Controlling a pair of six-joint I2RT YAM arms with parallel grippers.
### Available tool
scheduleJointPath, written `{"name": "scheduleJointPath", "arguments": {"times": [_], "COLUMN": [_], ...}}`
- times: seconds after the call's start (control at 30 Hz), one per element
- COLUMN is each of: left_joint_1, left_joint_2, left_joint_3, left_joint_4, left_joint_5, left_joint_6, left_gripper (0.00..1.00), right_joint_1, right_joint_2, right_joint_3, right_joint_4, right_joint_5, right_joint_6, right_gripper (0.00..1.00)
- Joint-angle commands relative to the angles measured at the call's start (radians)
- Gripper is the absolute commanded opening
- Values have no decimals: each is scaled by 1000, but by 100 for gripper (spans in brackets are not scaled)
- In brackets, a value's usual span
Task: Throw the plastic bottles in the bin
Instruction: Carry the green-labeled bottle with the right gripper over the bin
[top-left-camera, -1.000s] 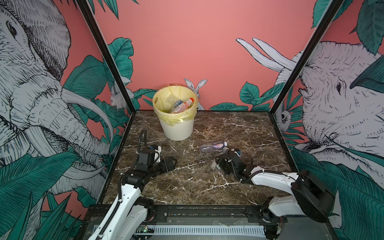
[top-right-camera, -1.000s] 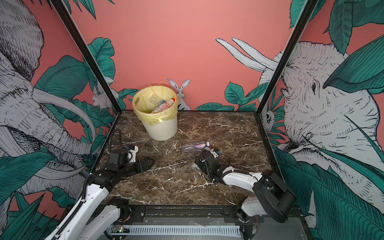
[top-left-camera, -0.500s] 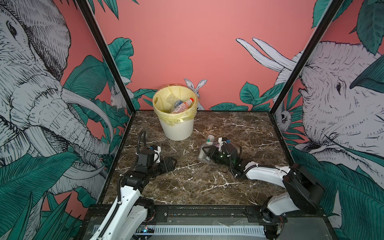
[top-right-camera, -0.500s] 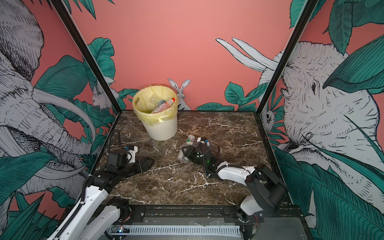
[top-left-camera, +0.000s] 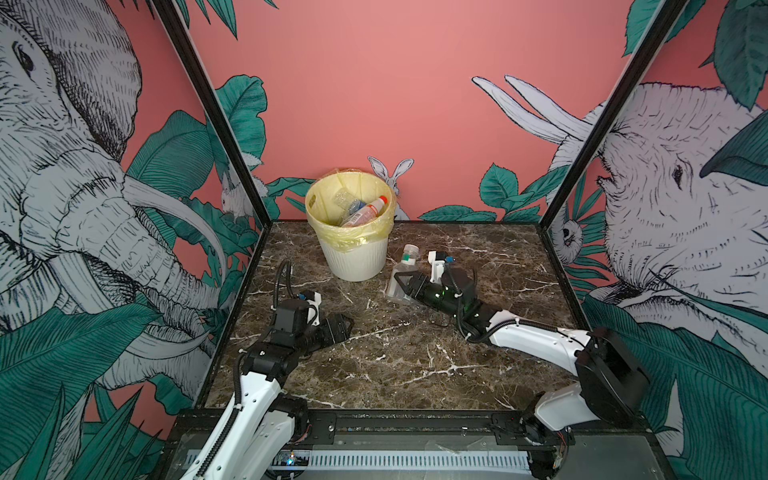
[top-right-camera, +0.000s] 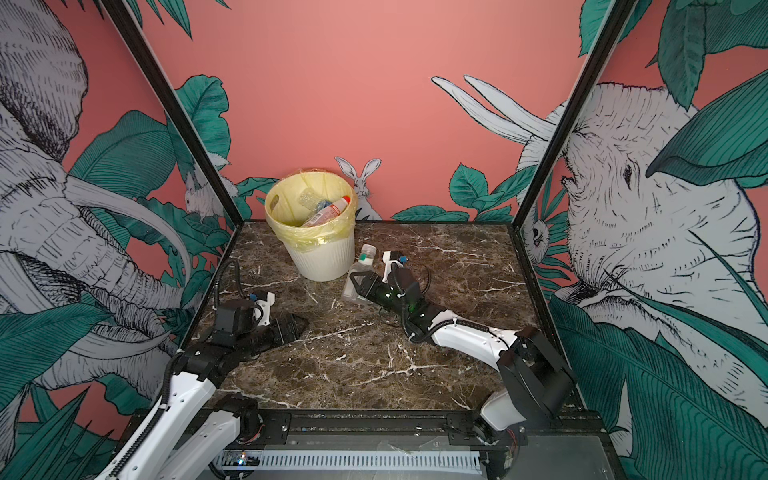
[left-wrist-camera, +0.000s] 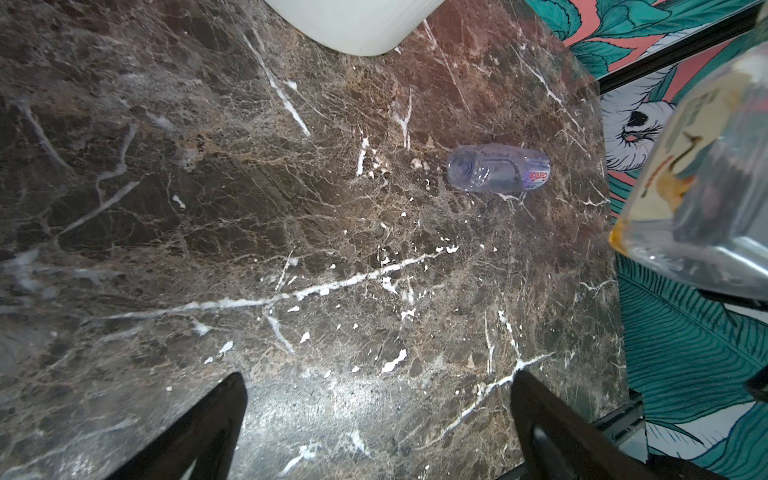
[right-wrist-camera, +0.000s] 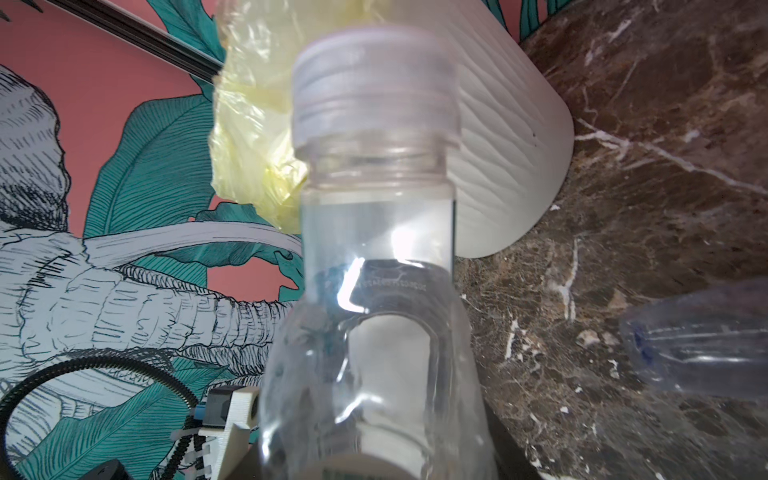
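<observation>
My right gripper (top-left-camera: 406, 286) is shut on a clear plastic bottle (top-left-camera: 404, 272) with a pale cap. It holds the bottle cap-up above the table, just right of the bin (top-left-camera: 353, 259), a cream ribbed basket with a yellow liner. The right wrist view is filled by this bottle (right-wrist-camera: 374, 232), with the bin (right-wrist-camera: 498, 137) close behind it. Another clear bottle (left-wrist-camera: 498, 168) lies on its side on the marble; the right arm hides it in both top views. Several bottles, one red-capped (top-left-camera: 368, 211), lie inside the bin. My left gripper (top-left-camera: 341, 325) rests open and empty, low at the left.
The marble table (top-left-camera: 395, 361) is walled by printed panels at the back and both sides, and a black rail runs along its front edge. The bin stands at the back, left of centre. The lying bottle (right-wrist-camera: 698, 340) is under the right arm's side.
My right gripper has lifted its bottle off the table, turned it cap-up and carried it left and back towards the bin. The left arm has stayed put.
</observation>
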Motion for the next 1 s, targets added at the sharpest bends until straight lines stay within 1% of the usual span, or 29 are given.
{"name": "scheduleJointPath", "arguments": {"times": [0.0, 0.17, 0.3, 0.37, 0.5, 0.7, 0.83, 0.97], "left_joint_1": [-1, -2, -1, -2, -1, 0, -1, -1], "left_joint_2": [-18, -39, -43, -43, -47, -64, -69, -68], "left_joint_3": [-15, -17, -20, -23, -31, -38, -50, -55], "left_joint_4": [1, -9, -16, -19, -24, -34, -20, -7], "left_joint_5": [-7, -17, -17, -21, -22, -29, -33, -27], "left_joint_6": [-11, -13, -13, -16, -21, -19, -28, -36], "left_gripper": [99, 99, 99, 99, 99, 99, 99, 99], "right_joint_1": [1, 0, -2, -3, -6, -6, -5, -5], "right_joint_2": [-17, -11, -6, -15, -38, -105, -150, -157], "right_joint_3": [67, 139, 158, 147, 111, 4, -67, -31], "right_joint_4": [4, -4, 3, -9, 6, 44, 88, 58], "right_joint_5": [-12, -29, -31, 1, 14, 13, 45, 46], "right_joint_6": [-61, -81, -91, -84, -85, -83, -69, -80], "right_gripper": [50, 50, 50, 50, 50, 50, 50, 51]}}
